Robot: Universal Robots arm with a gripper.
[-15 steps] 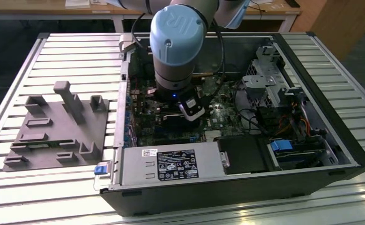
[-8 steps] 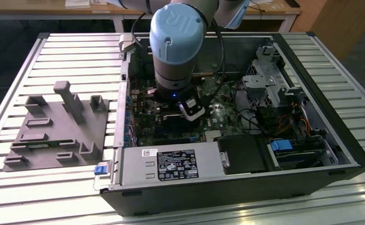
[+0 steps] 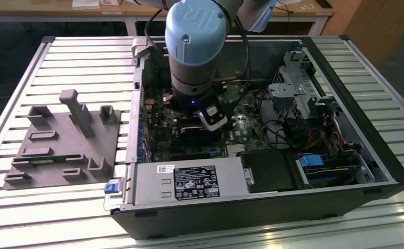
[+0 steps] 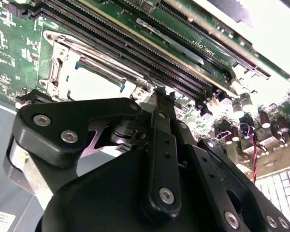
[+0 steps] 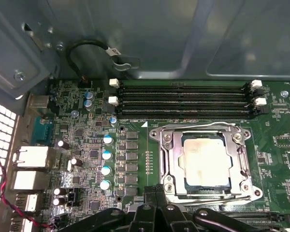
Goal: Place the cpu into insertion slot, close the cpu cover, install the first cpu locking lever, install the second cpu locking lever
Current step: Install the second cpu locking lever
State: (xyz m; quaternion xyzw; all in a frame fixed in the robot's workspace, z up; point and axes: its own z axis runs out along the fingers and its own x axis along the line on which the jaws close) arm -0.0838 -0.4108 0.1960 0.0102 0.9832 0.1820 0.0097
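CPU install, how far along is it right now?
The cpu already sits in the insertion slot, and the cpu cover lies closed over it, framing the chip. The gripper hangs close at the socket's edge, by the lever wire. Whether either locking lever is latched can't be judged here, so those steps remain unconfirmed.

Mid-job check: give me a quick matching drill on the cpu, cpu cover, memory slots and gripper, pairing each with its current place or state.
Things:
1. cpu
2. cpu cover
3. memory slots
4. gripper

States:
A. long, black, no modules fitted
B. lying flat, framing the chip
C. seated in the insertion slot, silvery top showing
D. beside the socket frame's edge

Pairs: 1-C, 2-B, 3-A, 4-D
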